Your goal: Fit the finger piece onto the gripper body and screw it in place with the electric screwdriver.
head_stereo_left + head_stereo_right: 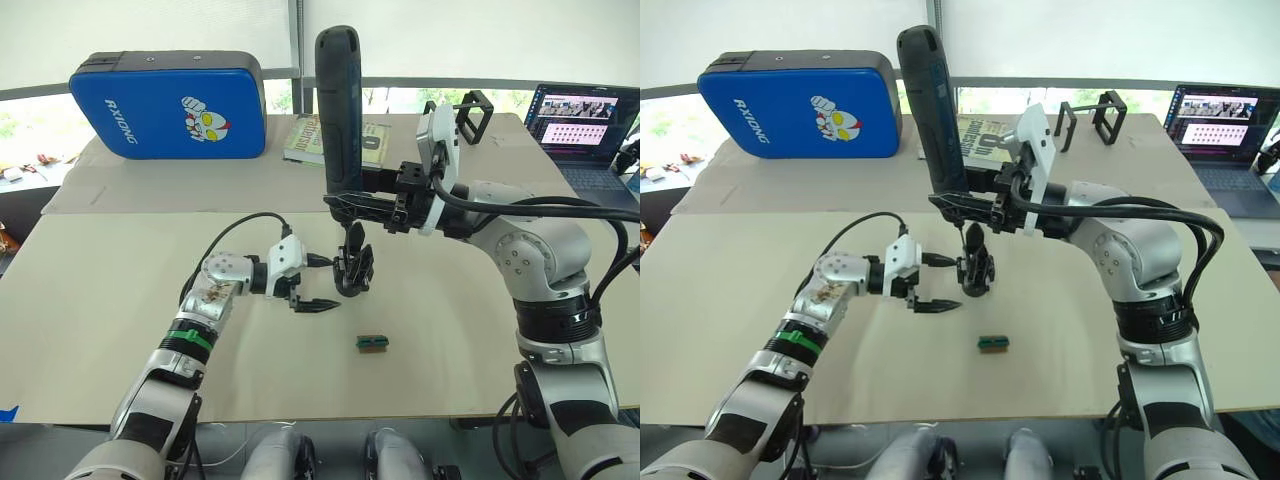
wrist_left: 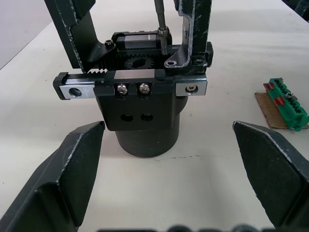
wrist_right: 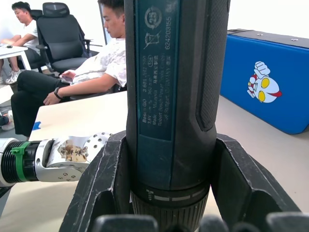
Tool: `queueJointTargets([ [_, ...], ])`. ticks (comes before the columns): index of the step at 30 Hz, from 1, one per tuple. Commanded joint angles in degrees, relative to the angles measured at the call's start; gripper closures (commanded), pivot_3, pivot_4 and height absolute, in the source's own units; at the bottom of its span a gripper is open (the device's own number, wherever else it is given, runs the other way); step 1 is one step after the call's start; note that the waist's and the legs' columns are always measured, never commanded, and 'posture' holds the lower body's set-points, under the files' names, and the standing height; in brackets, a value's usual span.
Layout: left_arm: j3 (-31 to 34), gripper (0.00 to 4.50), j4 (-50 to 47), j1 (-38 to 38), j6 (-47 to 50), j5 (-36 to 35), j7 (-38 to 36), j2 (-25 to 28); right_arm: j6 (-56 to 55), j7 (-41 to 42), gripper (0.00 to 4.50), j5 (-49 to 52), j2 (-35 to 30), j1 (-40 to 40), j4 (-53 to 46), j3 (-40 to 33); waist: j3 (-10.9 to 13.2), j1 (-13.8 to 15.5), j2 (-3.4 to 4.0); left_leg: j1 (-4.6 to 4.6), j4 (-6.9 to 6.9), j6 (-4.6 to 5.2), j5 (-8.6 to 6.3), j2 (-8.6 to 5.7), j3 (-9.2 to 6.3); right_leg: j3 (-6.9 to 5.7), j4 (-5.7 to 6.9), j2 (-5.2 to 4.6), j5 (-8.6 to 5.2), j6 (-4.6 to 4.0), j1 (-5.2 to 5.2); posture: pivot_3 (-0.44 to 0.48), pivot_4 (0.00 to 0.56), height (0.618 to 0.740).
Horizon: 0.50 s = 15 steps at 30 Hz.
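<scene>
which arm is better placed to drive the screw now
Right. The right gripper is shut on the screwdriver, held upright with its bit down on the gripper body. The left gripper is open beside the body, holding nothing.

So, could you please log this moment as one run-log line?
right gripper: shut on electric screwdriver, upright, bit on gripper body | left gripper: open beside body

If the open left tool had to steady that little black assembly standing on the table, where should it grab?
Probably the round base of the gripper body, approached level from the left tool side. It stands upright, and that smooth cylinder is bare, while the rails and gears above sit under the electric screwdriver bit.
</scene>
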Motion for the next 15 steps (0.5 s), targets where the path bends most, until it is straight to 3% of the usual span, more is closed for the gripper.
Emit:
queueJointTargets([
  [1, 0.44, 0.00, -1.20, -1.42, -1.45, 0.14, 0.10, -0.15, -0.30, 0.22, 2.58, 1.28, 0.10, -0.61, -3.30, -2.68, 0.00, 0.00, 0.00, 0.00, 0.00, 0.00, 0.00, 0.00, 0.00, 0.00, 0.00, 0.00, 0.00, 0.00, 0.00, 0.000, 0.150, 0.740],
  [15, 0.27, 0.00, -2.12, -1.29, -0.75, -0.10, -0.69, -0.10, -0.46, -0.11, 2.58, 0.91, 0.44, -0.21, -3.29, -2.53, 0.00, -0.03, 0.00, 0.00, 0.00, 0.00, 0.00, 0.00, 0.00, 0.00, 0.00, 0.00, 0.00, 0.00, 0.00, 0.000, 0.150, 0.740],
])
